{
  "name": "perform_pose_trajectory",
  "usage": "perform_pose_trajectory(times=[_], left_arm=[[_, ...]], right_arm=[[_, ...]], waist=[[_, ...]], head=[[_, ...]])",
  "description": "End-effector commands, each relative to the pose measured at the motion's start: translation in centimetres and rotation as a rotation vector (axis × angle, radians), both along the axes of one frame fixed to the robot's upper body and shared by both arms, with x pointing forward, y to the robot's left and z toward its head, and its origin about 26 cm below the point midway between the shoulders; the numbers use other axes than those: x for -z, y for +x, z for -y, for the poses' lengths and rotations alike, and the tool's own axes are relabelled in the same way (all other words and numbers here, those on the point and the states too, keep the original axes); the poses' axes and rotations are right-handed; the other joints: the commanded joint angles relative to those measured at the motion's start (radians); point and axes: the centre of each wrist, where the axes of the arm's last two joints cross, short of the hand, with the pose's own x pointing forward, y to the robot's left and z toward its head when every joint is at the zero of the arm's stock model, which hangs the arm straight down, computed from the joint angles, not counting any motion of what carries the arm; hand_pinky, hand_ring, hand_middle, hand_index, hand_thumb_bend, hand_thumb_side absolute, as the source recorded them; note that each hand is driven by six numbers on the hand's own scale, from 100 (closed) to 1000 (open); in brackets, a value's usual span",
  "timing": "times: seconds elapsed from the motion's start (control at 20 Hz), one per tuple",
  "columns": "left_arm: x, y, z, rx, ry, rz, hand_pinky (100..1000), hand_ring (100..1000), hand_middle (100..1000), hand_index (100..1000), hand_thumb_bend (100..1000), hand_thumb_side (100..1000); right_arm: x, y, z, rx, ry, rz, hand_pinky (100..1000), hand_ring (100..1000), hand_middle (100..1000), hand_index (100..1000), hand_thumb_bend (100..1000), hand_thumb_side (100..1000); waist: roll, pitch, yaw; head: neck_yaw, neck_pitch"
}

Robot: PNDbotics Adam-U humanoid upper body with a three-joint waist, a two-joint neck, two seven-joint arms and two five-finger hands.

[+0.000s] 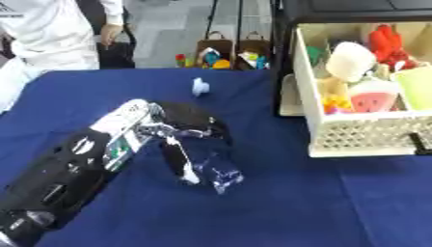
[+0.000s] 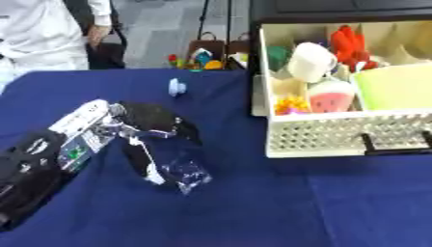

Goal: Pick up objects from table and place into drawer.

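Note:
My left hand reaches in from the lower left over the middle of the blue table. Its thumb points down, and its tip touches a small crumpled clear plastic thing lying on the cloth. The fingers arch above that thing without closing on it. A small pale blue and white object lies farther back on the table. At the right stands the open white drawer with a perforated front and a black handle. It holds a watermelon toy, a white mug and a red toy.
A black cabinet rises behind the drawer. Two brown bags of coloured toys stand on the floor beyond the table's far edge. A person in white stands at the far left corner.

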Motion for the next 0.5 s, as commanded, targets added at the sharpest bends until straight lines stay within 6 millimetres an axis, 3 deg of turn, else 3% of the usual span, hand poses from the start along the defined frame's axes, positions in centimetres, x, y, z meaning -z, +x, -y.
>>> perform_pose_trajectory(times=[0.05, 0.3, 0.5], left_arm=[[-1.31, 0.09, -0.06, 0.067, 0.058, 0.007, 635, 798, 823, 900, 564, 559], [-1.08, 0.22, 0.14, 0.076, 0.054, 0.001, 632, 797, 821, 897, 562, 559], [-1.03, 0.26, 0.22, 0.078, 0.041, 0.003, 601, 775, 760, 838, 524, 561]], right_arm=[[-0.79, -0.33, -0.04, -0.007, 0.000, 0.038, 724, 773, 679, 797, 100, 1000], [-0.80, -0.33, -0.05, -0.008, 0.002, 0.038, 724, 773, 679, 796, 100, 1000], [-0.79, -0.33, -0.04, -0.007, 0.004, 0.038, 724, 774, 678, 796, 100, 1000]], waist=[[-0.004, -0.017, -0.002], [-0.004, -0.014, -0.005], [-0.003, -0.012, -0.006]], head=[[-0.003, -0.012], [-0.004, -0.015], [-0.004, -0.014]])
